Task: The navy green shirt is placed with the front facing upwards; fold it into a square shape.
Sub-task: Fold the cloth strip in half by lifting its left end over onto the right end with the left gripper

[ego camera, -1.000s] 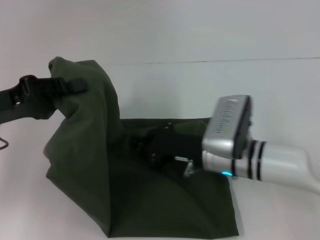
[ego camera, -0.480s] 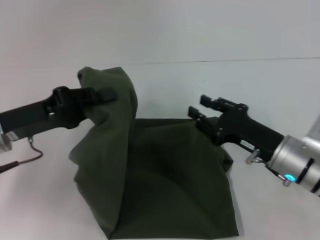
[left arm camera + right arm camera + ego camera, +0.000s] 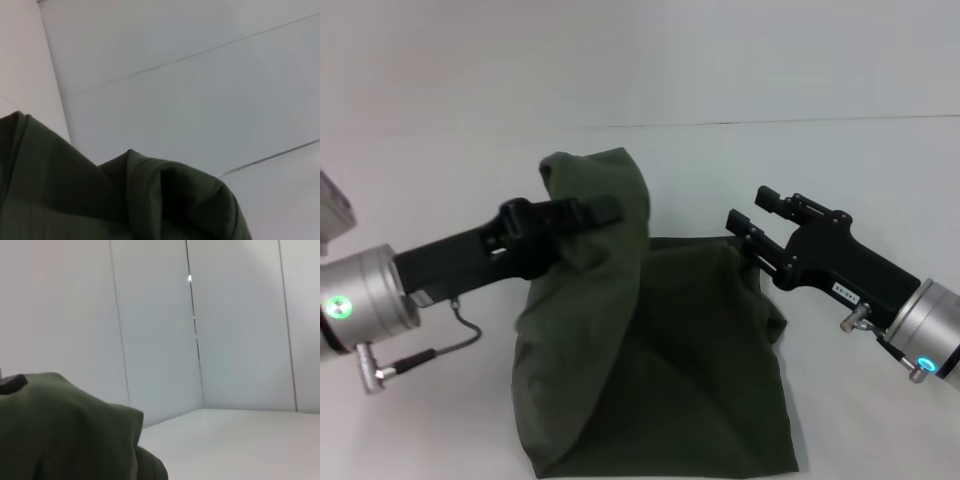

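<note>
The navy green shirt (image 3: 660, 380) lies on the white table, plain green side showing, no lettering visible. Its left part is lifted into a hump (image 3: 605, 190) and hangs over the flat part. My left gripper (image 3: 600, 212) is shut on this raised fabric, reaching in from the left. The same cloth fills the near part of the left wrist view, shirt (image 3: 125, 200). My right gripper (image 3: 752, 208) hovers open over the shirt's far right corner, nothing between its fingers. The right wrist view shows a shirt fold (image 3: 65, 430) close by.
The white table (image 3: 860, 420) extends on all sides of the shirt, with a white wall behind. A thin cable (image 3: 440, 345) hangs from my left wrist well above the table.
My left gripper has carried the lifted shirt side rightward over the flat part. My right gripper has come off the shirt, risen and drawn back to the right, open.
</note>
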Motion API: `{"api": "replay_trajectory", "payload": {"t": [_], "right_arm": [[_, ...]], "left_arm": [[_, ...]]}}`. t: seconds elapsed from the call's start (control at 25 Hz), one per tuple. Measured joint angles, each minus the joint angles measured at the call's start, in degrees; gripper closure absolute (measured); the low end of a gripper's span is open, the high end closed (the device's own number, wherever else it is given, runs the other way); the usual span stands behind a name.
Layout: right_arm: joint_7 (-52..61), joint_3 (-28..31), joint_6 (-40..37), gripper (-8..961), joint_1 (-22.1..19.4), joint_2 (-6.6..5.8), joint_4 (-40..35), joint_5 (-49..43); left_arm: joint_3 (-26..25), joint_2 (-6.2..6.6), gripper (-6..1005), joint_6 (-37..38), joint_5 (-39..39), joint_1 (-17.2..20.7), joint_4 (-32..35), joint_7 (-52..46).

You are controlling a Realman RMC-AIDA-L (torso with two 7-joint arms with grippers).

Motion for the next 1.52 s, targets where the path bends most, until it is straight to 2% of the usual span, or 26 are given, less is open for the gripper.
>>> {"api": "replay_trajectory", "payload": {"t": [0.16,0.36,0.68,0.84,1.36,1.52], "right_arm": [[0.0,1.0,-0.1,426,-0.4,0.02,0.0,0.0],[-0.1,5.7,-2.2,417,-2.2,0.02,0.0,0.0],[-0.1,13.7,-5.8,386,-5.2,-0.07,0.0,0.0],[-0.1,14.4,-5.5,343,-5.9,-0.07,0.0,0.0],[-0.1,14.6,-4.0,345,-6.7,-0.07,-0.1,0.0],[0.1,14.4,-3.1,345,-6.8,-0.07,-0.1,0.0]], "left_arm": [[0.1,-0.97,868,-1.4,0.0,-0.4,-2.3,2.4],[0.2,-1.05,868,-3.5,0.2,-0.9,-6.6,5.6],[1.9,-1.35,867,-6.8,0.4,-1.1,-9.6,12.0],[3.5,-1.47,849,-10.0,0.3,-1.5,-11.1,15.4],[6.4,-1.61,772,-16.4,0.4,-3.1,-14.4,20.8],[7.0,-1.65,748,-17.5,0.5,-3.3,-15.2,25.1]]}}
